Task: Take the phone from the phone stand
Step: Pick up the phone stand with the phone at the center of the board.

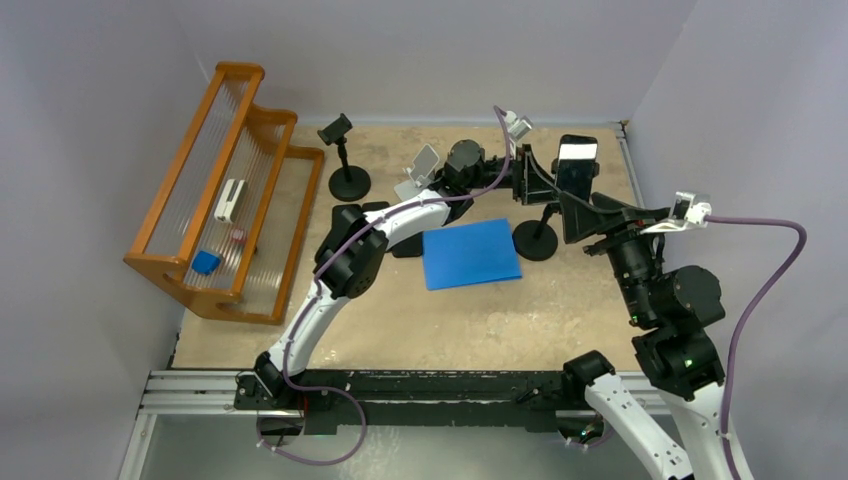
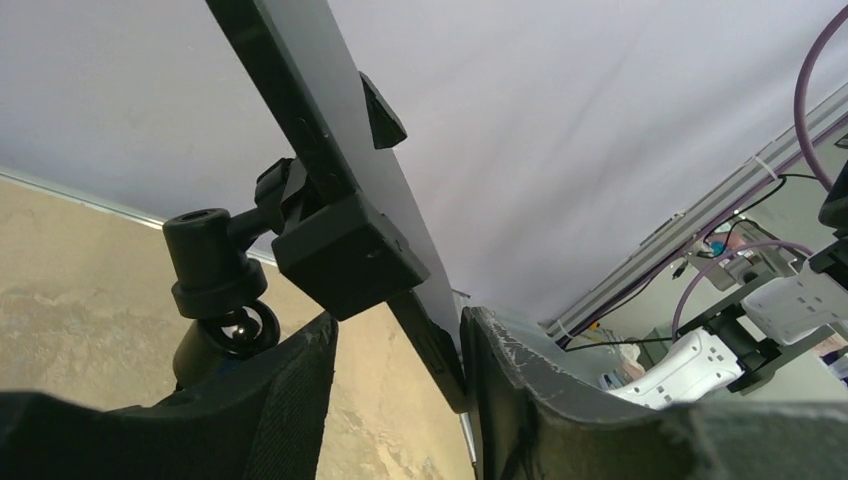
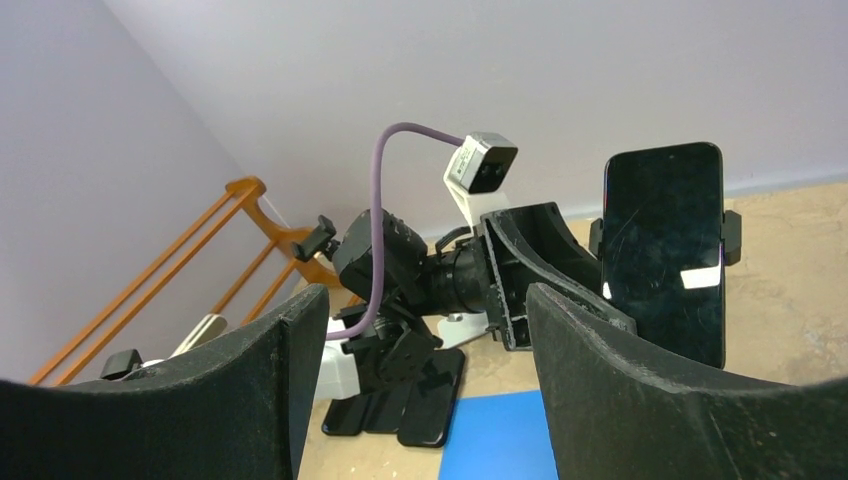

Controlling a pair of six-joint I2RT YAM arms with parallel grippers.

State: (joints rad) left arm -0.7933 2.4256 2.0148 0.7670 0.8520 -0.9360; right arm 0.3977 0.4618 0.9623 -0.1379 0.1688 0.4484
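At the back right of the table, the phone stands upright in the phone stand. The left arm stretches across, the left gripper apart astride the phone's edge. The right gripper hovers just before it, spread and empty.

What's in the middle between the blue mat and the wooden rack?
The left arm. Its bent elbow sits over the table between the blue mat and the wooden rack. The top external view shows it.
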